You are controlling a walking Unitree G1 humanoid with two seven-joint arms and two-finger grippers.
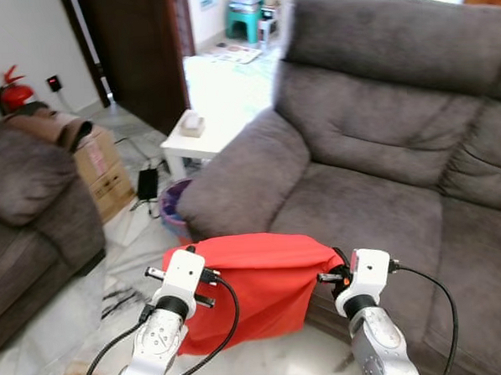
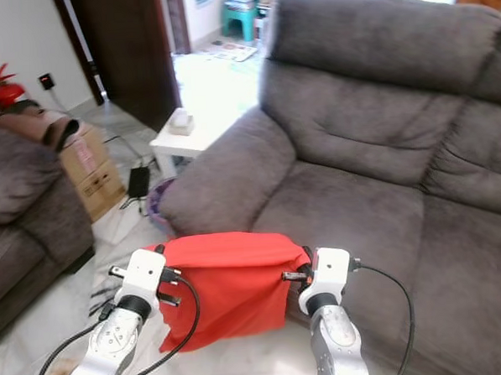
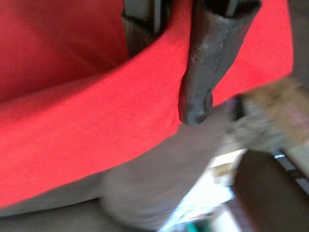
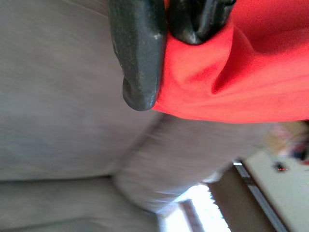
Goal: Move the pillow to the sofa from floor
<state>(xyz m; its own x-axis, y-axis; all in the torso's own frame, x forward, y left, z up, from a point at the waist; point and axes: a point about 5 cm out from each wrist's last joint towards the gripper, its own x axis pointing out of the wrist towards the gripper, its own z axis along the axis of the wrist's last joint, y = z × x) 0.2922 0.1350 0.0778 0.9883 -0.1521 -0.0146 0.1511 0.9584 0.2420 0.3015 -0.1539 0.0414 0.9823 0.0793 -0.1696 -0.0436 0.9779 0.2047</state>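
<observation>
A red pillow (image 1: 259, 279) hangs off the floor between my two arms, just in front of the grey sofa's seat (image 1: 361, 207). My left gripper (image 3: 169, 72) is shut on the pillow's left top edge, the red cloth pinched between its black fingers (image 3: 198, 67). My right gripper (image 4: 164, 34) is shut on the pillow's right top corner, with one finger (image 4: 137, 58) on the outside of the cloth. The pillow's lower part sags toward the marble floor. In the eye views my left wrist (image 1: 181, 279) and right wrist (image 1: 366, 278) sit at either end of the pillow.
The sofa armrest (image 1: 242, 179) rises just beyond the pillow. A second grey sofa (image 1: 25, 216) stands at the left. Behind the armrest are a white side table (image 1: 199, 138), a purple bin (image 1: 174, 204), a cardboard box (image 1: 102, 166) and a red fire extinguisher (image 1: 12, 95).
</observation>
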